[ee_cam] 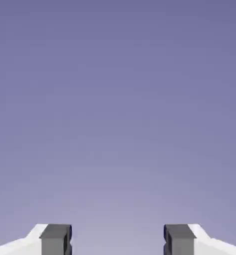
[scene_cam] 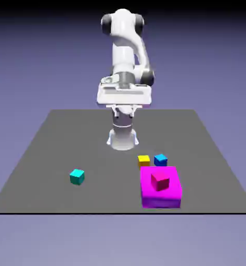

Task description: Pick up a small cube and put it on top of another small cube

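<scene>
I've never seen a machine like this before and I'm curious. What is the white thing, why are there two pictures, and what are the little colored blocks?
The white thing is a robot arm standing on a grey table. It is a computer-made picture, not a real photo. The exterior view looks at the whole table from outside. The hand view comes from a camera on the arm's hand: the two grey tips at the bottom are its gripper, open and holding nothing, facing only the plain backdrop.

On the table lie a cyan cube, a yellow cube and a blue cube side by side, and a big magenta block with a small dark pink cube on it. The robot should stack one small cube on another.
</scene>
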{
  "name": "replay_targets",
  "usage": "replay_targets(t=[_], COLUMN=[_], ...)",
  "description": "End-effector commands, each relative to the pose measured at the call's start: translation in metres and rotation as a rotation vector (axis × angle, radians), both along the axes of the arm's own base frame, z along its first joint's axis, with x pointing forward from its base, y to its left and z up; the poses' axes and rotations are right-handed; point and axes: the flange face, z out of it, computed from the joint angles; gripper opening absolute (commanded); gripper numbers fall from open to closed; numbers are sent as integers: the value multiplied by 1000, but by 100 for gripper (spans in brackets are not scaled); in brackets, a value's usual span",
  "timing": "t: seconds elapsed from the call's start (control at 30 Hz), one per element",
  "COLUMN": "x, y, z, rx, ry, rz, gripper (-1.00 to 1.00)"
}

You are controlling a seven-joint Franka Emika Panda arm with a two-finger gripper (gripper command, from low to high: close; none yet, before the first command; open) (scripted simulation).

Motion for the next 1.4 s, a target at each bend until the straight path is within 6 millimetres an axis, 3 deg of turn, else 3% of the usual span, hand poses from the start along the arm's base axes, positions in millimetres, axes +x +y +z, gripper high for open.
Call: replay_targets(t=[0.0,0.1,0.2,0.3,0.43,0.5,0.53,0.73,0.77,0.8,0.83,1.03,1.1,1.37], x=[2,-2,-20,-51,-108,-132,-132,-149,-149,-149,-149,-132,-132,-31], y=[16,62,106,145,185,196,196,188,188,188,188,196,196,219], z=[-18,-73,-126,-177,-237,-256,-256,-321,-322,-322,-322,-256,-256,-207], rx=[-1,-17,-53,-111,-222,-272,-272,-272,-272,-272,-272,-272,-272,-387], ry=[72,287,500,711,985,1082,1082,1082,1082,1082,1082,1082,1082,1014], rz=[25,98,166,229,302,325,325,325,325,325,325,325,325,659], gripper=[0,0,0,0,0,0,0,0,0,-100,-100,-100,-100,-100])
